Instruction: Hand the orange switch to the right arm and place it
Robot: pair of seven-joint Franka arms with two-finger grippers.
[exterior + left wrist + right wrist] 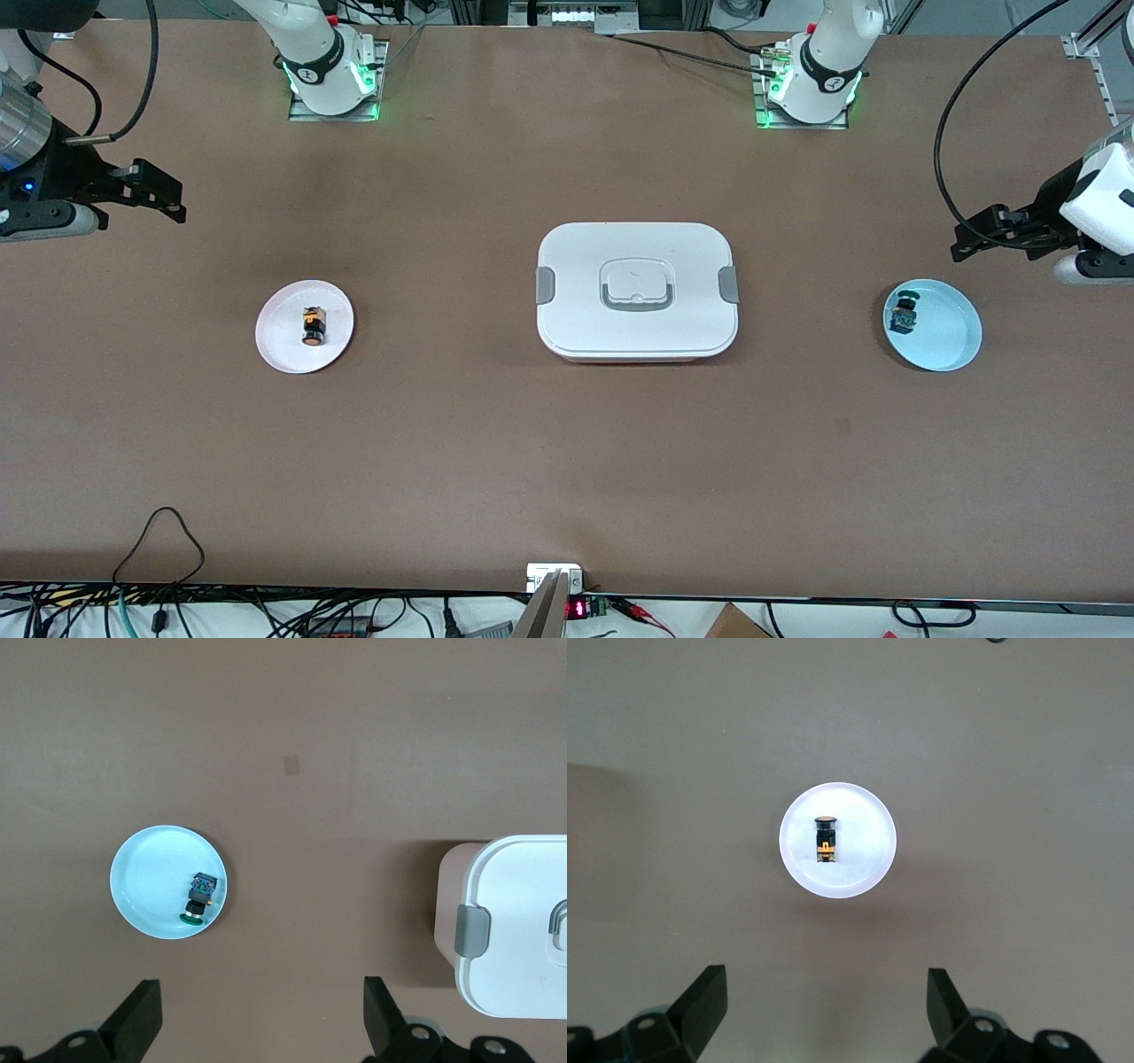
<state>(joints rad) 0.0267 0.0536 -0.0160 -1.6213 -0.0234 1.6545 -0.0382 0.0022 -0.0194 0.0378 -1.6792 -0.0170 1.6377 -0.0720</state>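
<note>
1. My right gripper (pixel 168 200) hangs over bare bench (pixel 496 461) by the edge at the right arm's end. Its jaws are wide apart and hold nothing. The arm looks parked.
2. The orange switch (pixel 313 325) lies on its side in the middle of the white plate (pixel 279 341). The plate sits toward the right arm's end edge, about midway between the robots' edge and the camera's edge. Nothing touches the switch.
3. The white lidded box (pixel 636 288) sits shut at the bench centre, well apart from both plates.
4. The blue plate (pixel 952 341) sits near the left arm's end edge. It holds the green-blue switch (pixel 904 315) close to its rim.
5. My left gripper (pixel 972 237) is over bare bench by the edge at the left arm's end. Its jaws are also wide and empty, and the arm waits.
6. Step, as I judge it: no hand-over is in hand. The orange switch already rests at the right arm's end, so this is either the finish or the rest pose ahead of any pick. I cannot tell which.
7. If a pick is still due, it calls for my right gripper to centre over the white plate, come straight down, and close across the switch's narrow body.
</note>
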